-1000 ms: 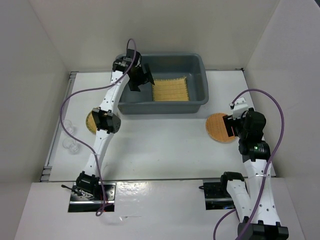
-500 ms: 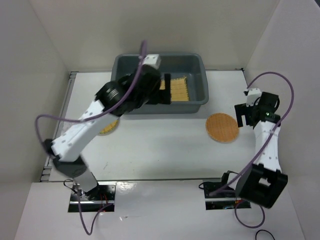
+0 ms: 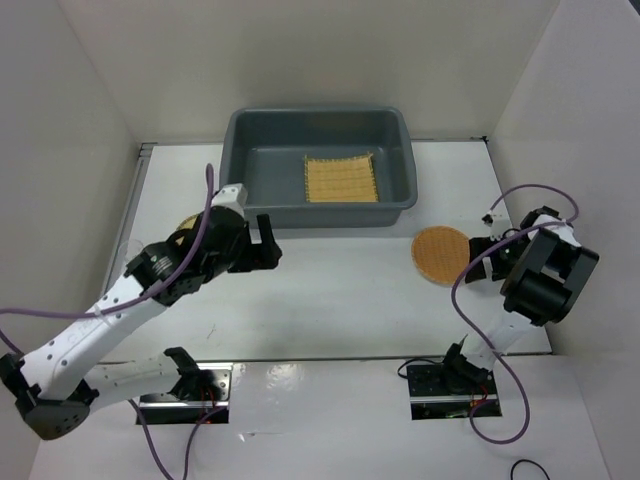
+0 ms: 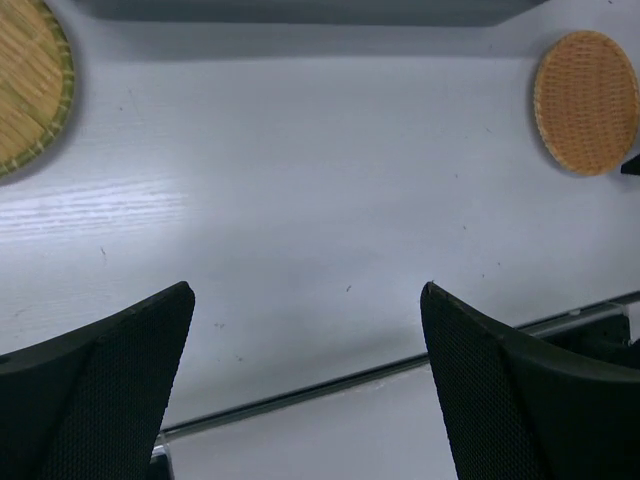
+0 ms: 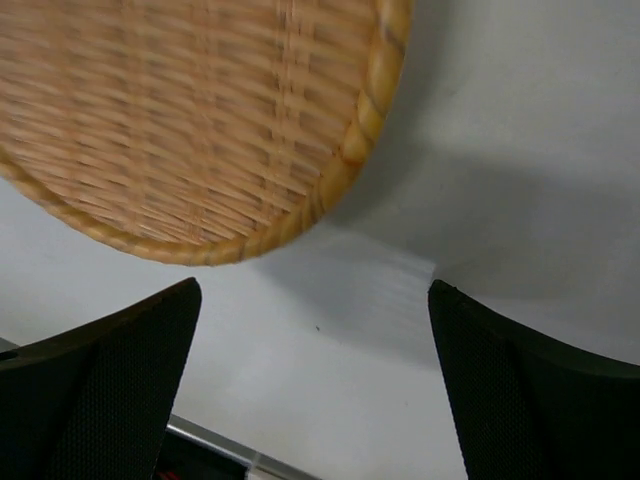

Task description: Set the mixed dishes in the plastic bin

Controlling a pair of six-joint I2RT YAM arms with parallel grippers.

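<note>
Plainly, the right gripper (image 5: 312,300) has its jaws spread wide with nothing between them. It sits low over the table (image 3: 340,290), just beside the braided rim of the orange-brown disc (image 5: 200,120). That disc lies flat on the table outside the plastic bin (image 3: 245,205), off its near right corner, close to the wall but apart from it.

The step in hand looks like the pick of this disc. A thin woven round lying flat offers little to pinch from above. The better hold is probably on the rim: one finger worked under the raised edge and the other pressed on top, closing gently so the weave does not slide away. Once gripped, the disc should be lifted well above the bin's flared rim before it crosses. It is best let go low over the bare floor beside the bamboo mat (image 3: 341,180), which already lies inside the bin toward its right end.

The left gripper (image 4: 307,295) is also spread and empty, hanging over the table in front of the bin's near wall, toward the left corner. The yellow-tan disc (image 4: 28,90) lies off that near left corner, largely hidden under the left arm in the top view. The left arm should hold off from the bin's mouth while the right one crosses it. I cannot make out the glass cups.
</note>
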